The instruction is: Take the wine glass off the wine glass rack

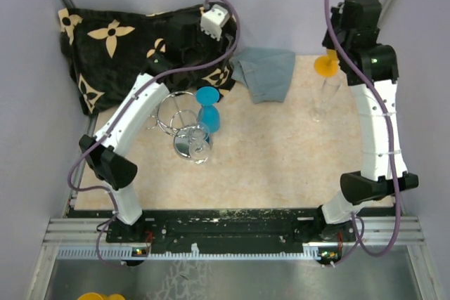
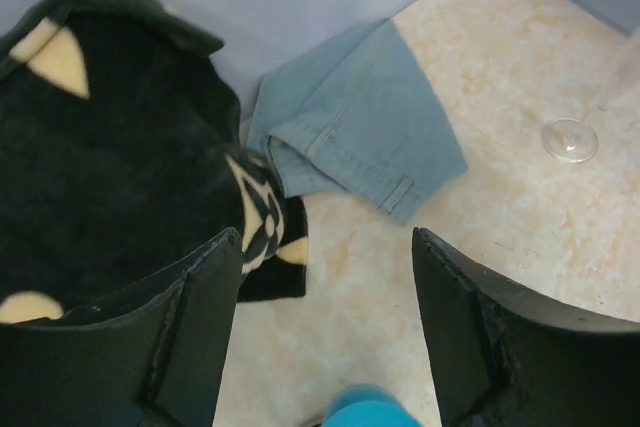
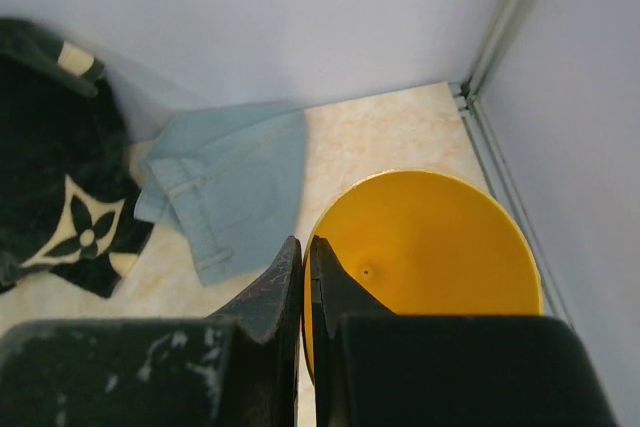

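I'm working in a lab-style robot test cell.

Plain lilac-grey partition walls (image 1: 281, 5) box in a small beige, stone-look counter (image 1: 281, 166). My left arm (image 1: 133, 114) and right arm (image 1: 376, 124) are bolted to an aluminium rail (image 1: 77, 233) at its near edge, and purple cables (image 1: 328, 12) loop along them in the open. What lies on the counter reads as assorted test props: a black blanket with cream flowers (image 1: 119, 40), a folded piece of denim (image 1: 267, 72), a chrome wine glass rack (image 1: 172, 112) and a blue stemmed glass (image 1: 208, 107), while my right gripper holds a yellow stemmed glass (image 1: 327, 67).
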